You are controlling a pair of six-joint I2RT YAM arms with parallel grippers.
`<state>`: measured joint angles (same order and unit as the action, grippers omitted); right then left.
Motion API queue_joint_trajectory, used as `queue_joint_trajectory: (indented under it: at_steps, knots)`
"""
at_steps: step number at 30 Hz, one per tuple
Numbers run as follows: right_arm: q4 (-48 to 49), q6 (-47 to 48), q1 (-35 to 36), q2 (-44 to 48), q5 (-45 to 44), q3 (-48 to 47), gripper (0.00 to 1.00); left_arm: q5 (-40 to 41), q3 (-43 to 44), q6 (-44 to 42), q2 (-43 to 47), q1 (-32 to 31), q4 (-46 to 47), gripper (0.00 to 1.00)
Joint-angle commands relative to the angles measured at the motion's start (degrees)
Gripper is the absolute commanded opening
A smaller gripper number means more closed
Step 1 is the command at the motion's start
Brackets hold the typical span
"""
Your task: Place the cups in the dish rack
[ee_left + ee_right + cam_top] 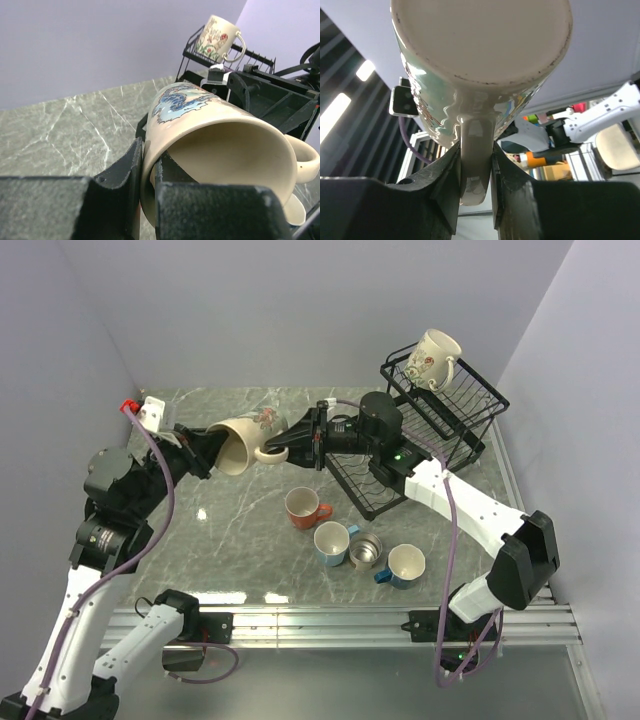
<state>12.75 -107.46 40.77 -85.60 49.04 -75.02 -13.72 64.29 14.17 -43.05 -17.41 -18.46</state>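
Left arm reaches in over the bench [230,530]. Left end effector [212,452] is clenched on the rim of the cream mug [243,440]; in the left wrist view one finger is inside the mouth and one is outside, with the wall pinched between them [147,170]. The mug is held off the bench on its side, with its mouth toward the left arm and its base toward the right arm. It has a blue print on the outer wall [177,102] and is cream inside.

Right end effector [290,448] meets the mug from the other side, grasping the handle [270,453]. In the right wrist view both fingers press the handle [475,150] from either side, with the mug base [480,40] above them. Both arms hold the same mug, mid-bench, just left of the dish rack [450,430].

On the bench below, near edge side:
- The orange mug [303,507] is upright.
- A blue mug [331,542] sits next to the right.
- The steel cup [365,551] is just beside it.
- The second blue mug [405,564] is furthest right.

The dish rack is at the far right. Its lower tray [365,502] holds no cup that I can see. The floral mug [435,358] rests tilted on the upper basket [495,400].
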Motion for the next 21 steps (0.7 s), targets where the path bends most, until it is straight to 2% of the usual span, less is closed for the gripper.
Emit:
queue_joint_trajectory:
  at_steps: [1,5,9,12,15,21]
  knots:
    - [12.37,-2.57,3.08,0.79,-1.91,-1.53,0.00,0.08,0.39,1.56,-0.20,-1.58,6.42,0.04]
    - [23.50,-6.61,3.17,1.14,-5.87,0.13,0.00,1.85,-0.47,1.12,0.15,-1.58,4.92,0.09]
    - [31.97,-11.71,3.17,0.79,-9.75,0.58,0.00,2.64,-2.15,1.73,1.21,-1.58,5.10,0.32]
    - [31.55,-11.11,3.08,0.17,-10.01,-1.96,0.00,3.52,-2.77,2.08,1.12,-1.58,4.75,0.57]
    - [30.14,-10.14,3.17,0.26,-10.01,-3.55,0.00,5.01,-2.42,2.35,0.51,-1.58,4.05,0.75]
    - [27.85,-7.94,2.47,2.19,-10.01,-1.71,0.00,5.89,-2.15,2.17,-0.02,-1.58,3.52,0.76]
